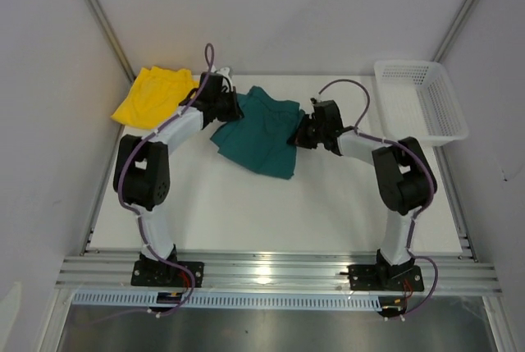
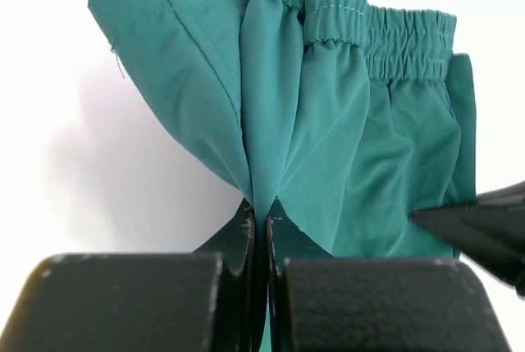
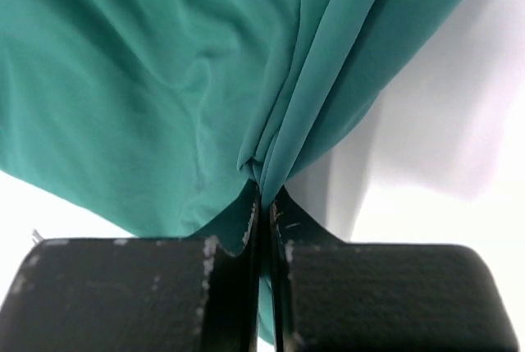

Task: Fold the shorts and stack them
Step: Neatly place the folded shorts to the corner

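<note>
White table [image 1: 271,212]. Dark teal shorts [image 1: 261,134] are held up at centre far, between the two pincers. White mesh basket [image 1: 443,114] at far right, well apart from them. Yellow shorts [image 1: 156,93] folded at far left corner, loose, nothing gripping them. Left gripper [image 2: 260,217] clamped on a gathered fold at the teal shorts' left edge. Right gripper [image 3: 264,196] clamped on a fold at their right edge. Both jaws pressed together, cloth pinched between.
</note>
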